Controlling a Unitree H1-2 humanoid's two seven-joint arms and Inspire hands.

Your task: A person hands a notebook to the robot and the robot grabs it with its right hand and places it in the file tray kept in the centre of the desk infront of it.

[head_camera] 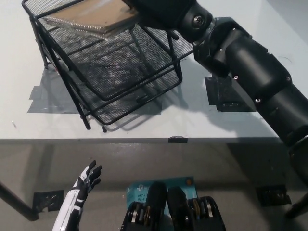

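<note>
While the black right hand [166,12] is reaching over the top tier of the wire file tray [144,72], the brown notebook [89,18] is over that mesh shelf, spiral edge toward the robot. Its far corner is running under the hand, whose fingers are cut off by the frame, so grip or release, I cannot tell. Down below the desk [192,120], the white left hand [85,182] is idling, fingers spread, holding nothing.

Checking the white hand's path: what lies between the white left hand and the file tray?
In the head view, only bare desk and its front edge lie between the left hand and the file tray.
</note>
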